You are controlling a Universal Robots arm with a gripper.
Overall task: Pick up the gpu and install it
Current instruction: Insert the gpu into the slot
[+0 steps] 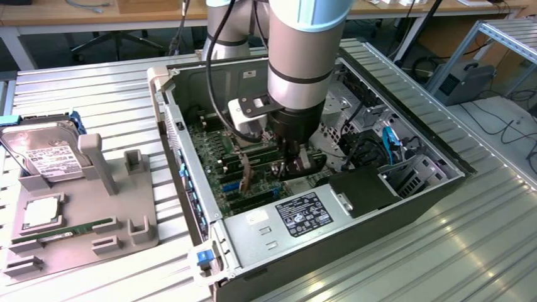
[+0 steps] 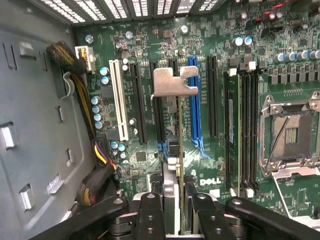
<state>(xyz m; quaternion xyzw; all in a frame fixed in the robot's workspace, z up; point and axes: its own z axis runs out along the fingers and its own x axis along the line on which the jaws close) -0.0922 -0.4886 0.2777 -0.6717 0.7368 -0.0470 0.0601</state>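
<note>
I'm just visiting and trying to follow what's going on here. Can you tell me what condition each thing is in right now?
gpu: gripped on edge by the tool, over the motherboard slots.
tool: shut on the gpu, down inside the case.
computer case: on its side, side panel off.
CPU socket: empty, no chip.
memory stick: seated in its slot.
hard drive: leaning in the grey holder, outside the case.

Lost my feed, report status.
Gripper shut on gpu, inside the computer case. Card edge-on over motherboard slots. Nothing blocking.
</note>
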